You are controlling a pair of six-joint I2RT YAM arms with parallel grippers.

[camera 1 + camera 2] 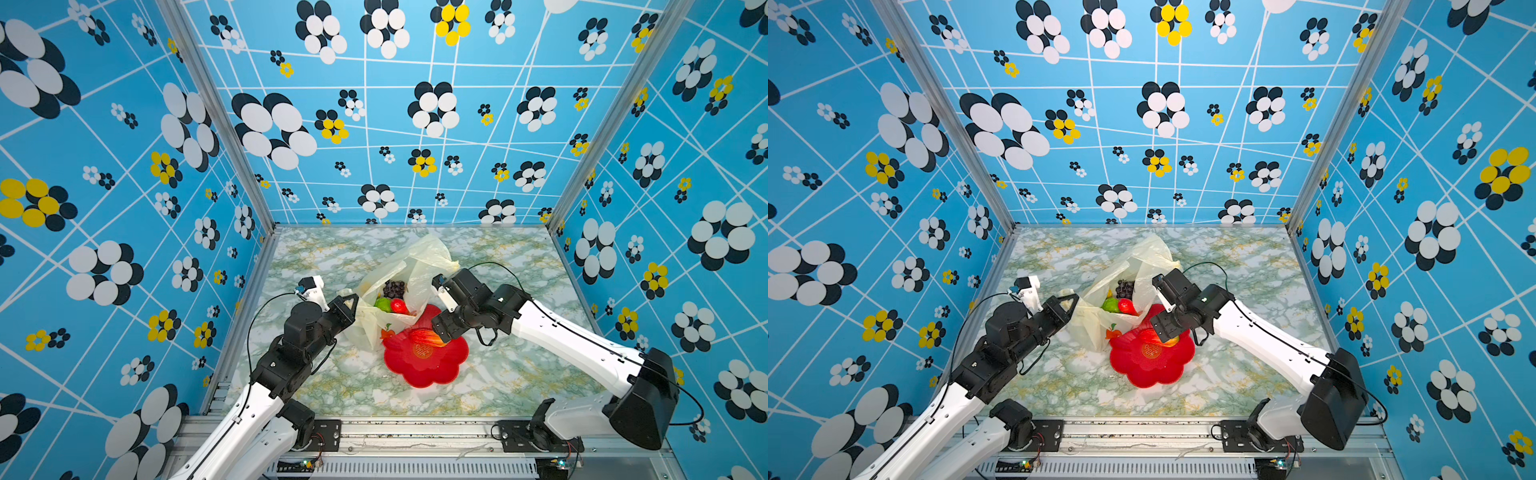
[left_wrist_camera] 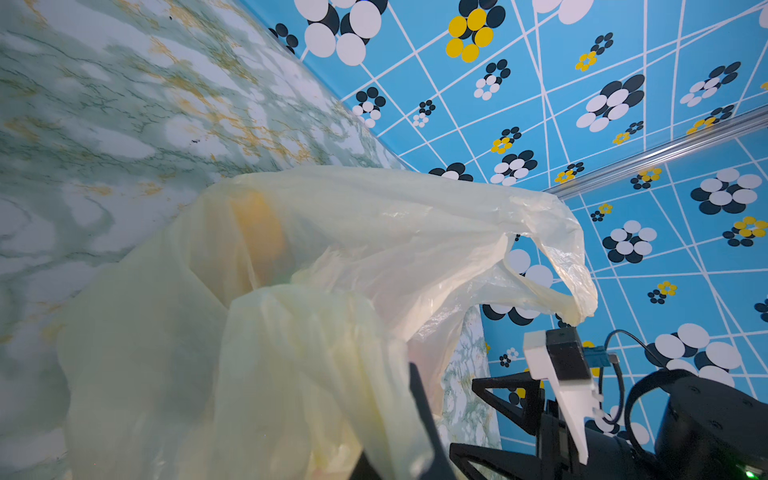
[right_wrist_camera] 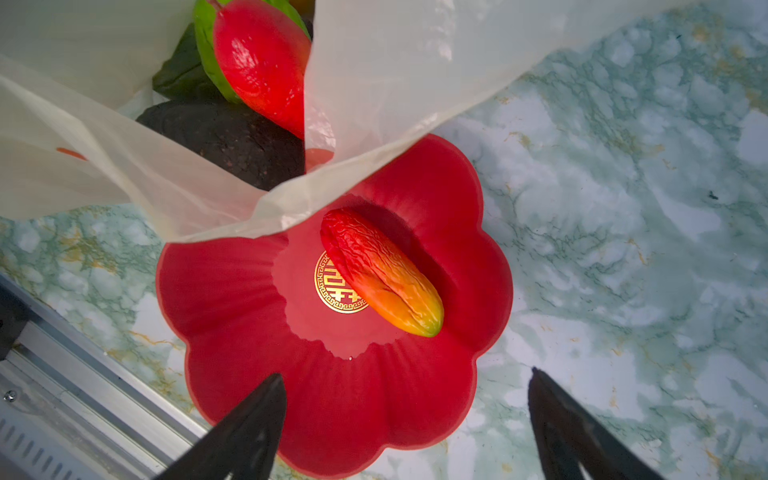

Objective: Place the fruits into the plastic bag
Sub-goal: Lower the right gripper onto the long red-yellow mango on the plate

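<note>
The right gripper (image 3: 405,419) is hovering over the red flower-shaped plate (image 1: 419,372), fingers wide apart and holding nothing, above a red-to-yellow mango (image 3: 382,274) that is lying at the plate's middle. The left gripper (image 1: 354,305) is pinching the plastic bag (image 1: 419,257) with its fingers together on the film. The bag is overlapping the plate's far rim and holding a grape bunch (image 1: 394,289), a green fruit (image 1: 383,304), a red mango (image 1: 399,306) and a dark avocado (image 3: 232,141).

I count one plastic bag (image 1: 424,253), one red plate (image 1: 419,370), two mangoes, namely the plate mango (image 3: 382,272) and the bag mango (image 3: 262,62), one grape bunch (image 1: 394,289), one green fruit (image 1: 383,304), and one dark avocado (image 3: 232,141) that I can make out.
</note>
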